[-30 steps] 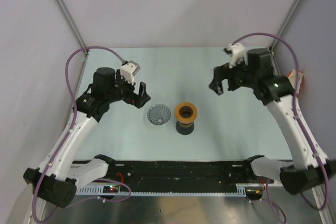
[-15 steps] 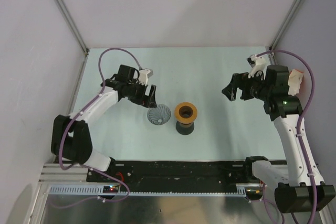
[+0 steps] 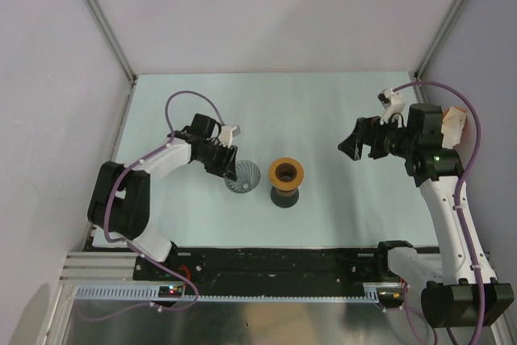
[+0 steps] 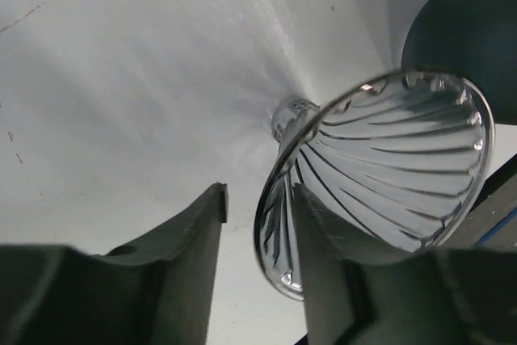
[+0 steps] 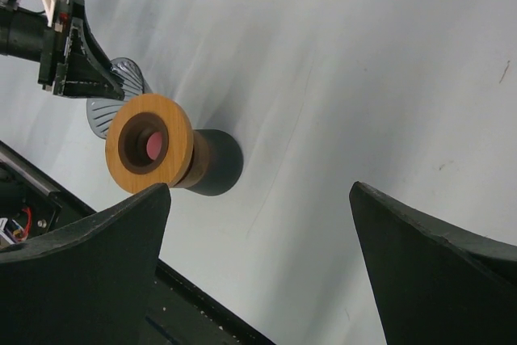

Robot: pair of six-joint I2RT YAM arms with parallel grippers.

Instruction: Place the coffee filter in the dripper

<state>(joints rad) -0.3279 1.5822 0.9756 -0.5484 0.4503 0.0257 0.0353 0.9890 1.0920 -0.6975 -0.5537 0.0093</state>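
My left gripper point(image 4: 257, 199) straddles the rim of the dripper point(image 4: 396, 159), jaws apart, seemingly not pinching yet; I should squeeze gently, keeping it steady.

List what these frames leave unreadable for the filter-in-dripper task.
- Coffee filter: seen in neither wrist view.
- Left hand contact with the dripper: left wrist view, the clear ribbed wall obscures where the inner finger meets it; top view, the hand covers that rim.
- Pale filter by the right arm, top view: mostly in view, but too small to make out in detail.
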